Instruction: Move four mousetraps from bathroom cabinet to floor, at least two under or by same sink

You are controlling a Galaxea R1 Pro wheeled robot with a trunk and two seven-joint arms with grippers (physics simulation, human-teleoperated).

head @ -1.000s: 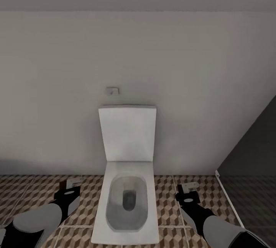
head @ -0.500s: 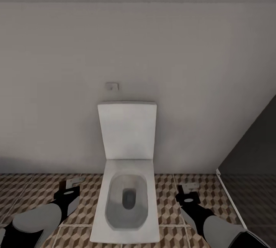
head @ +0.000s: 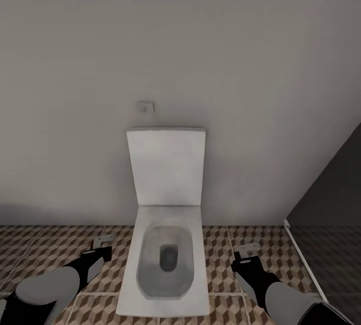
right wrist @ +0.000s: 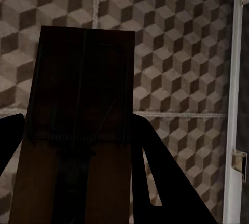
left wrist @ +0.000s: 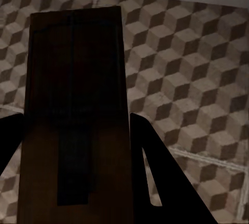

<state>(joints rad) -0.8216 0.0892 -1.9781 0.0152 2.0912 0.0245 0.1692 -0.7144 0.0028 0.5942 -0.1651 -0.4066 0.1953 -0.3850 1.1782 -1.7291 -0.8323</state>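
Each of my grippers holds a mousetrap well above the cube-patterned bathroom floor (head: 50, 247). My left gripper (head: 102, 248) is shut on a small flat mousetrap (head: 104, 239) to the left of the toilet. In the left wrist view this mousetrap (left wrist: 78, 63) is a dark brown board between the black fingers (left wrist: 158, 175), with floor tiles (left wrist: 197, 68) behind. On the toilet's other side, my right gripper (head: 245, 256) is shut on another mousetrap (head: 248, 248). That mousetrap (right wrist: 80, 79) shows its wire spring in the right wrist view. The cabinet and the sink are out of view.
A white toilet (head: 165, 260) with its lid up stands against the grey wall (head: 200, 64), between my two arms. A flush button (head: 145, 107) sits on the wall above it. The dark shower area (head: 331, 189) and its white threshold rail (head: 300, 255) lie to the right.
The whole picture has shifted, so the camera moved: the wall's top edge and the toilet sit higher in frame. My left gripper with its mousetrap has shifted slightly right, toward the toilet.
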